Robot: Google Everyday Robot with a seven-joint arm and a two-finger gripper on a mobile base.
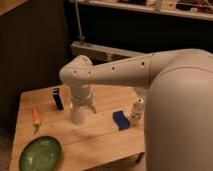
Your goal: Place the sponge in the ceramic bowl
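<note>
Gripper (81, 117) hangs well above the wooden table (100, 136), jaws apart, empty; sponge (120, 120) lies nearby. Ceramic bowl (41, 153) sits well apart.

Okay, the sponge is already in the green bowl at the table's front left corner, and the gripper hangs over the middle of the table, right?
Not quite. The camera view shows the sponge lying on the table, right of the gripper, not in the green bowl. The bowl's corner and the gripper's place are as you said.
</note>
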